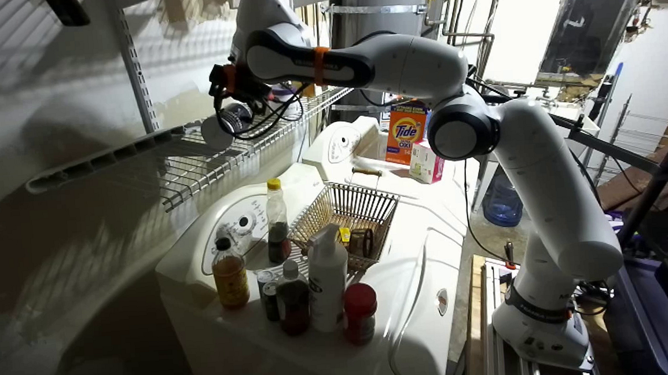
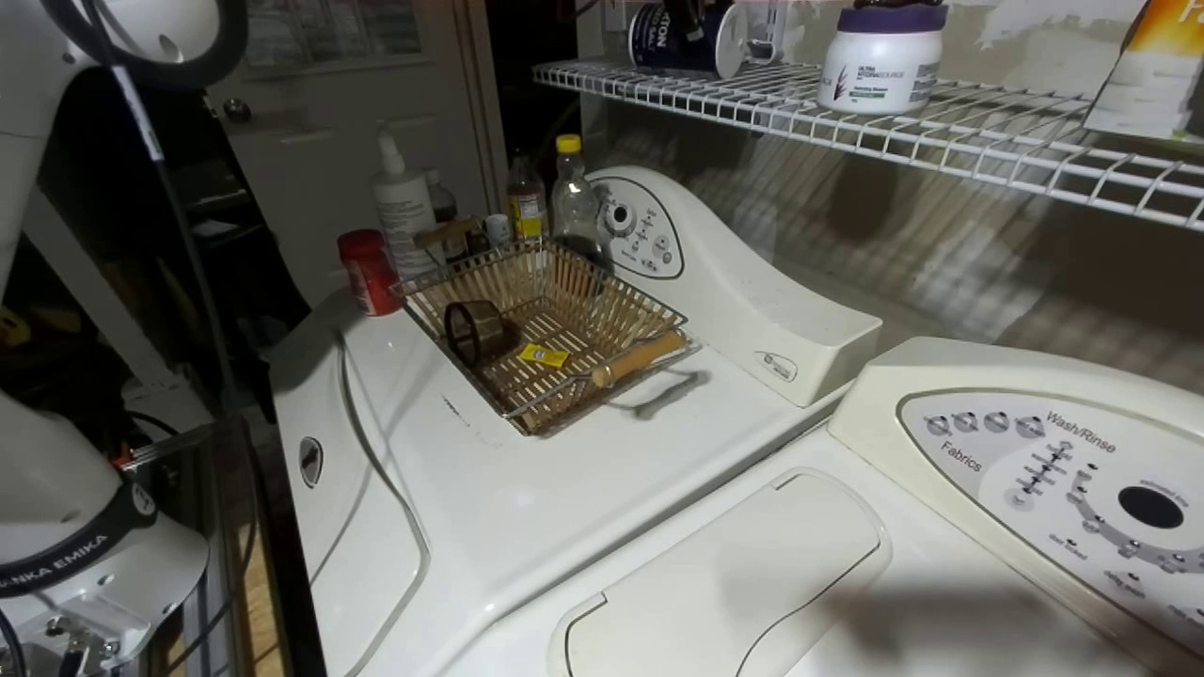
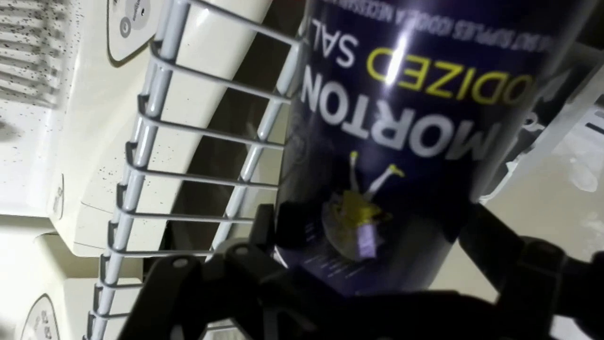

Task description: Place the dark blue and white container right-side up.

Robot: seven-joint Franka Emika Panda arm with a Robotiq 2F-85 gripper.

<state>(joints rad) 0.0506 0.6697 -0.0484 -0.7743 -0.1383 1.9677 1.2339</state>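
Dark blue: see can (image 3: pixel 377 184) lying sideways on shelf (image 2: pixel 781 99). In wrist view, runs from six o'clock, label-top end, to past twelve; straddled, seemingly ungripped, by jaws spread wide at nine and three. Likely needs tipping upright.

Laundry area, domestic in type: white washing machine (image 2: pixel 800 564), panel (image 2: pixel 1063 508) lettered "Wash/Rinse" and "Fabrics"; second white appliance (image 2: pixel 470 489) alongside, with dial (image 2: pixel 622 217); orange Tide box (image 1: pixel 407 134); wire shelf (image 2: pixel 941 155); strapped grey tank (image 1: pixel 396 22); exposed pipes (image 1: pixel 471 34); patchy wall (image 1: pixel 195 45).
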